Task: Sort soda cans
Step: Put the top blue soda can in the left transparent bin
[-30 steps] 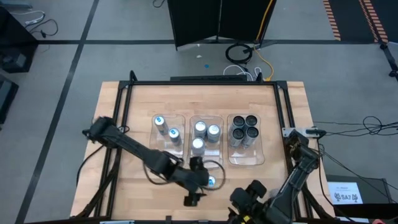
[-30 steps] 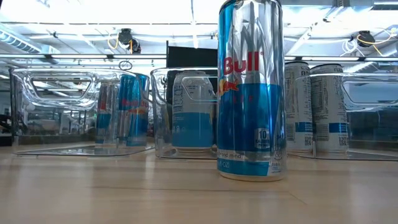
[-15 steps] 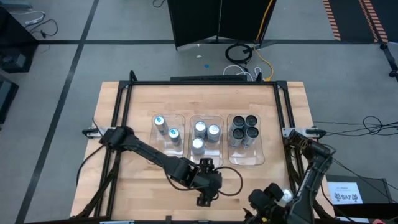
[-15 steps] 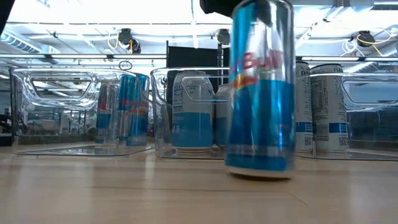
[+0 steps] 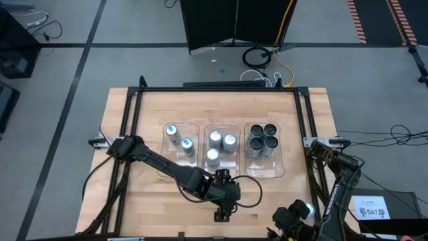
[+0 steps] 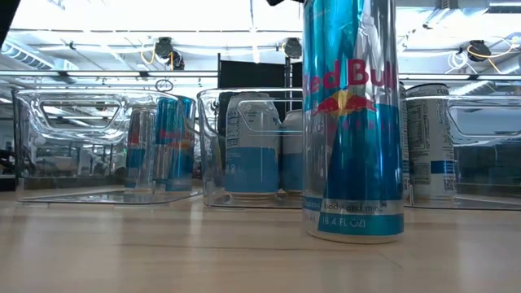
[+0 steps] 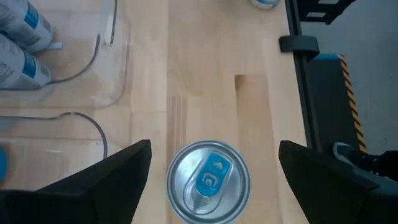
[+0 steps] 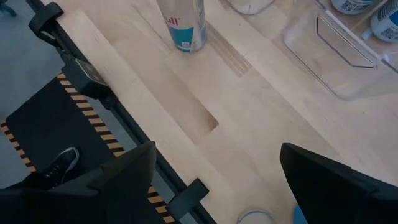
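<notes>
Hovering spread above a blue-tabbed soda can (image 7: 209, 181), the left pincer (image 7: 211, 168) straddles it without touching.

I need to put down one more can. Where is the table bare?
Bare wood lies behind the three clear trays, up to the table's far frame, and left of the left tray. The front middle is crowded: the left pincer is over the loose can.

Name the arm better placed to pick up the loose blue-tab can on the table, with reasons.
Left. Its open pincer hangs straight over the loose can, a finger on each side. The right pincer, also open, waits at the table's near right corner, well away from the can.
</notes>
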